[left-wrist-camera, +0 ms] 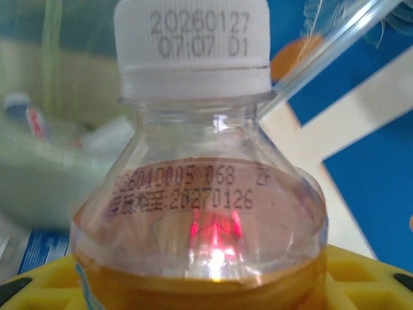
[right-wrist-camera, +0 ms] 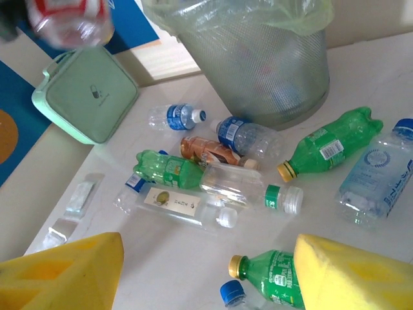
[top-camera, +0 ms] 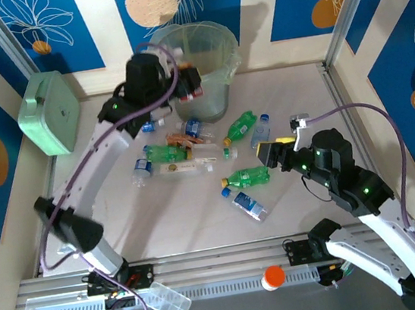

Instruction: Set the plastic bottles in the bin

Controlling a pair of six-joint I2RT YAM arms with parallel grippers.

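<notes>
Ten-odd plastic bottles (top-camera: pixel 165 153) lie strewn beside the bin (top-camera: pixel 219 100); the left gripper (top-camera: pixel 181 82) clamps a white-capped bottle (left-wrist-camera: pixel 200 194) at the bin's rim, likely for dropping in; the right gripper (right-wrist-camera: pixel 208 245) hangs spread open over a green bottle (right-wrist-camera: pixel 274 278).

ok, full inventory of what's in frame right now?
bin: one, translucent grey-green with liner, far centre of table
loose bottles: about ten, three green, rest clear, on table in front of bin
held bottle: one, clear, white cap, near bin rim
box: one, mint green, far left edge
jar: one, orange cap, near rail
compartment case: one, clear, near rail
left gripper: shut on held bottle
right gripper: open, yellow fingers, over right of table
</notes>
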